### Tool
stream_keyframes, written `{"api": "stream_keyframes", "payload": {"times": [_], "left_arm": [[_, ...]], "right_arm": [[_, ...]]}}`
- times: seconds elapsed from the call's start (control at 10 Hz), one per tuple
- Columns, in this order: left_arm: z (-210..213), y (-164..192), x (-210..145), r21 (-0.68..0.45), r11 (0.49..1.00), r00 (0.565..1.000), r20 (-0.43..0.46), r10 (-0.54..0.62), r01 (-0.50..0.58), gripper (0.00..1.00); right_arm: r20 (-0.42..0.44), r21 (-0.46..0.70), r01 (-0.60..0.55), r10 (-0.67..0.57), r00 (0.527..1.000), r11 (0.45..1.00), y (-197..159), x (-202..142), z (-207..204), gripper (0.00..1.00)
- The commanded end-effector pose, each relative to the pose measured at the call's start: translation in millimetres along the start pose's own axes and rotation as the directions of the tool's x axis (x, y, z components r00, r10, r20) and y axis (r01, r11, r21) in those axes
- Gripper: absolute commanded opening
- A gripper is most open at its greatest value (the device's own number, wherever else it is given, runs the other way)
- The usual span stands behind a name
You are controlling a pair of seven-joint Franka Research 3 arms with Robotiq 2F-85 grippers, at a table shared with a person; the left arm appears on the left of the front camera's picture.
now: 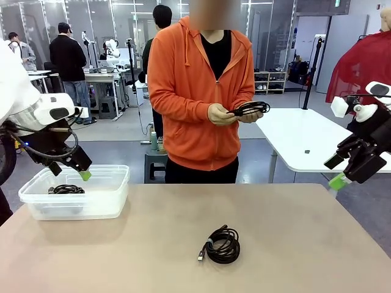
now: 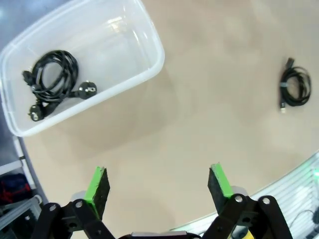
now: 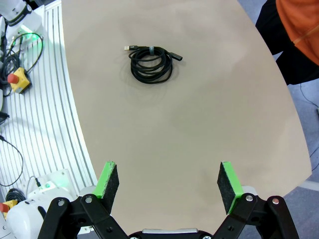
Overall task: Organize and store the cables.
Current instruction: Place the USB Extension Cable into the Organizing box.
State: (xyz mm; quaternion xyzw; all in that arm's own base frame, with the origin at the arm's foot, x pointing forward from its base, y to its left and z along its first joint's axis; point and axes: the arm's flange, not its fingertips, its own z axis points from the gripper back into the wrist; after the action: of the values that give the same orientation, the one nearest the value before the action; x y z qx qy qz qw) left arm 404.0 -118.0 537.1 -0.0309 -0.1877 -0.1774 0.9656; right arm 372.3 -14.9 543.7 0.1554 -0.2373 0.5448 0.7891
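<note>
You have the coiled cable [image 1: 222,244] lying near-centre on the table [image 1: 317,250], its metal-tipped plug pointing left, probably slightly closer to your right gripper [image 1: 336,172] than your left gripper [image 1: 70,172], both spread wide and empty, the left short of the clear bin [image 1: 116,201].

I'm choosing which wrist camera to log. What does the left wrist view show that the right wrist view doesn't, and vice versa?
Left wrist view: the clear bin with a coiled cable inside, past the open left gripper. Right wrist view: an orange hoodie and a red button, past the open right gripper. Both: the loose cable on the tan table.
</note>
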Motion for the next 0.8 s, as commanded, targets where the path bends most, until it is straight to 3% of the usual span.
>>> {"api": "stream_keyframes", "payload": {"times": [0.0, 0.7], "left_arm": [[-1.9, 6.5, 1.3, -0.006, 1.0, 1.0, 0.008, 0.013, -0.013, 1.0], [-1.9, 6.5, 1.3, -0.006, 1.0, 1.0, 0.008, 0.013, -0.013, 1.0]], "right_arm": [[0.003, -0.007, 0.005, -0.005, 1.0, 1.0, -1.8, 2.9, -0.4, 1.0], [0.003, -0.007, 0.005, -0.005, 1.0, 1.0, -1.8, 2.9, -0.4, 1.0]]}}
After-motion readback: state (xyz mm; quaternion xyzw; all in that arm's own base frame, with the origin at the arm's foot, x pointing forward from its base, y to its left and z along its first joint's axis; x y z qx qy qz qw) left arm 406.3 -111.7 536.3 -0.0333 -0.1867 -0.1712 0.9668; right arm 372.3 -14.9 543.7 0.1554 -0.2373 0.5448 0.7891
